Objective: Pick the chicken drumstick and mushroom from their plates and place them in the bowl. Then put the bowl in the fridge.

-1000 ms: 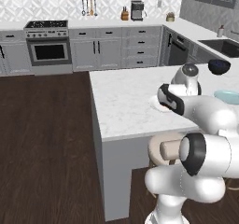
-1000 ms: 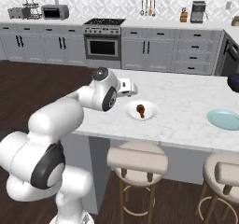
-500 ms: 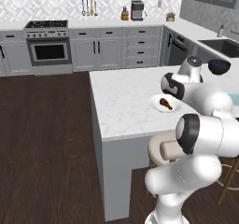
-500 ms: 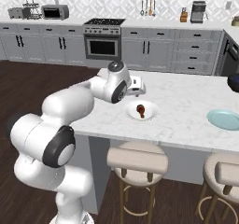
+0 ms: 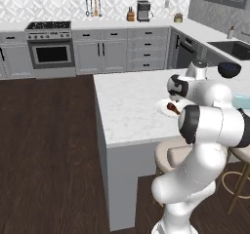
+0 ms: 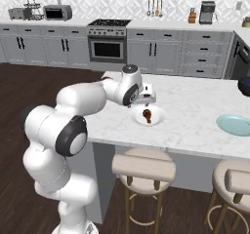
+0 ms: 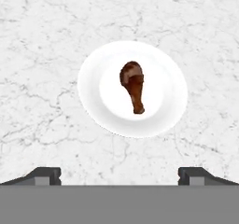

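The gripper [image 7: 119, 174] hangs above the white plate [image 7: 91, 85] with its fingers wide apart and nothing between them; the chicken drumstick [image 7: 133, 86] lies in the middle of this plate, on the marble counter [image 7: 42, 41]; the light blue plate [image 6: 235, 125] sits well apart on the same counter; what lies on it is too small to tell

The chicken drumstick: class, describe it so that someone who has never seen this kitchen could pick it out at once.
Find the white marble island counter with stools along its near side. Near its left end sits a round white plate, just under the robot's open gripper. The chicken drumstick lies in its middle: small, reddish-brown, tapering to one end, the only food there, unlike the bare light blue plate farther right.
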### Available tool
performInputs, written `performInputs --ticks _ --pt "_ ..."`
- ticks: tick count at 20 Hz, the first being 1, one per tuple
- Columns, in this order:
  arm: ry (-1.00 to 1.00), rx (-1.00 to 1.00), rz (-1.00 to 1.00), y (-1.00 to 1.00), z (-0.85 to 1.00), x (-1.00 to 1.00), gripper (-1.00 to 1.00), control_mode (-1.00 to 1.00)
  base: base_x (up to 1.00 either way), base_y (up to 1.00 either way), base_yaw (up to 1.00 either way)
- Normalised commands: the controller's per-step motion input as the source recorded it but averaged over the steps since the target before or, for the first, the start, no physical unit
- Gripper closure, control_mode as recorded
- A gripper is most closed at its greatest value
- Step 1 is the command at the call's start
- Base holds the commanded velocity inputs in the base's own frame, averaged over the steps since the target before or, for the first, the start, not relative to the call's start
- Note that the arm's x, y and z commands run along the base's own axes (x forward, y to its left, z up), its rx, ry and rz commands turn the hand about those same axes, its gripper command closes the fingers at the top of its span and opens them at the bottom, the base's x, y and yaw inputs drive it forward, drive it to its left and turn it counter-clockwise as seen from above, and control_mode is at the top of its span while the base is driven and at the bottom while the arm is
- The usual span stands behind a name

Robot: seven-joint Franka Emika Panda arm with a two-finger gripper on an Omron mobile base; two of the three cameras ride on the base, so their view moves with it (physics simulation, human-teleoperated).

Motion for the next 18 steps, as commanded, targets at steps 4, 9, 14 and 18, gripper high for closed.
performInputs --ticks 4,9,14,18 --pt "0.07 0.01 0.00 0.02 -0.35 0.21 -1.00 -1.00 0.00 0.00 0.00" --pt "0.00 0.01 0.00 0.00 -0.39 0.26 -1.00 -1.00 0.00 0.00 0.00" --pt "0.00 0.00 0.00 0.00 -0.34 0.25 -1.00 -1.00 0.00 0.00 0.00" --pt "0.00 0.00 0.00 -0.06 -0.28 0.18 -1.00 -1.00 0.00 0.00 0.00"
